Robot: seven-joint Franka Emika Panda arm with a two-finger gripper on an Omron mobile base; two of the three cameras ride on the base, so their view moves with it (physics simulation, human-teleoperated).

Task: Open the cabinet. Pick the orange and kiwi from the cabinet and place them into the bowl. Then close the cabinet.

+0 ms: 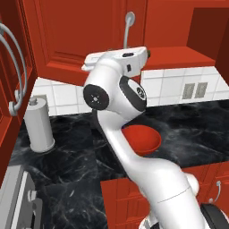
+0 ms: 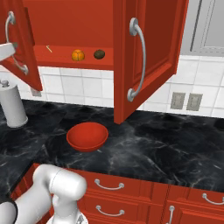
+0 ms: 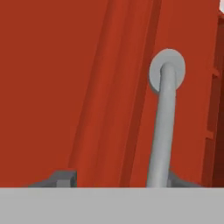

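Both cabinet [image 2: 148, 57] doors stand open. The orange [image 2: 78, 55] and kiwi [image 2: 99, 54] sit side by side on its shelf, above the red bowl [image 2: 87, 136] on the counter [image 2: 175, 144]. The claw [image 3: 114, 180] is up at the left door's handle [image 3: 162, 127], which runs lengthwise between its tips; whether it grips cannot be told. The fruit lies to the claw's right.

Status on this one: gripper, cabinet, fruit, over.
Gripper at the red cabinet's left-door silver bar handle, fingers either side, grip unclear. Both doors open. Orange and dark oval kiwi on shelf; glossy red bowl empty.
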